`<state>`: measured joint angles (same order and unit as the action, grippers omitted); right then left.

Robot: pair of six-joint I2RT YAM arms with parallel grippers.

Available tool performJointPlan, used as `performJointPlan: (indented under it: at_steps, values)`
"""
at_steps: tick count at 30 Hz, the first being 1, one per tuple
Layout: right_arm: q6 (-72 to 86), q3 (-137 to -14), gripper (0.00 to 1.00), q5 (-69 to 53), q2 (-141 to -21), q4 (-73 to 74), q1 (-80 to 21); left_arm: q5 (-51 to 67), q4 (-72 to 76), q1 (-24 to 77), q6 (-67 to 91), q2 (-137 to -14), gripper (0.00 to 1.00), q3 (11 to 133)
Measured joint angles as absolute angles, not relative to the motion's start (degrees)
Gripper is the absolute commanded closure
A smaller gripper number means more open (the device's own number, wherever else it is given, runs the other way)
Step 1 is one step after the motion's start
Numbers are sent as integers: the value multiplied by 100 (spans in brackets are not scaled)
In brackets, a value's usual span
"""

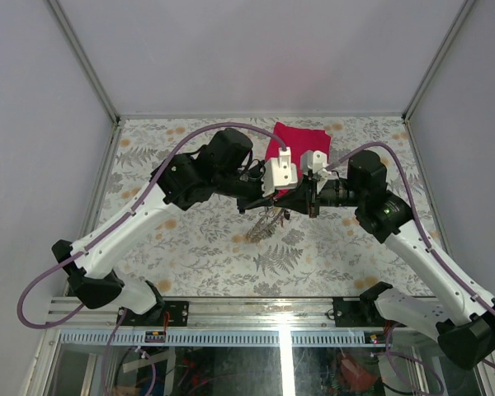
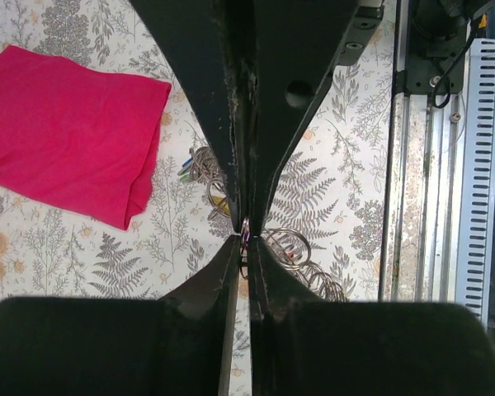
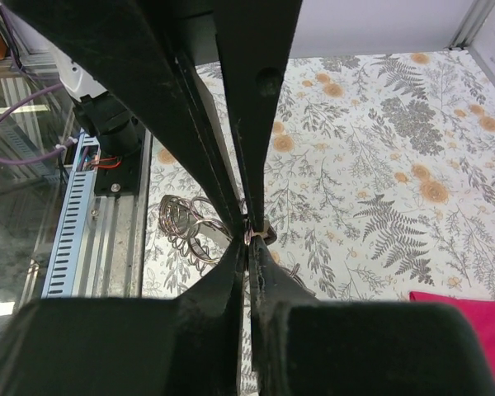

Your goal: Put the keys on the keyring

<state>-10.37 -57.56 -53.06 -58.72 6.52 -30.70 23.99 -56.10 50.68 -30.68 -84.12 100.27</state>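
Both claws, left gripper [image 2: 246, 247] and right gripper [image 3: 249, 247], pinch shut tip to tip on the keyring [image 3: 256, 234] above the table [image 1: 190, 247], keys [image 2: 196, 167] bunched below, threading seemingly unfinished.

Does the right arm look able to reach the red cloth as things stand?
Probably yes. The red cloth lies just beyond the right gripper with nothing between, though that gripper is shut, tip to tip with the left gripper.
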Motion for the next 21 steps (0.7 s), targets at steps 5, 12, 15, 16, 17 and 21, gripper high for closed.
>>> performJointPlan:
  at_steps: [5,12,15,16,17,21]
  values:
    - [-1063,-5754,100,-5201,-5732,714,-3070,2434,-5242,5074,-2961,-8182,73,9837]
    - [-1111,-5758,100,-5192,-5476,829,-3070,2987,-4340,4831,-2539,-7437,67,9253]
    - [-1096,-5767,100,-5194,-5367,829,-3070,3494,-3835,4491,-2259,-7275,66,8943]
    - [-1087,-5776,100,-5194,-5332,825,-3070,3656,-3699,4403,-2163,-7249,66,8833]
    - [-1070,-5784,100,-5196,-5304,823,-3070,3817,-3559,4316,-2069,-7236,66,8720]
    - [-1015,-5830,100,-5201,-5234,740,-3070,4370,-3216,4187,-1772,-7253,69,8444]
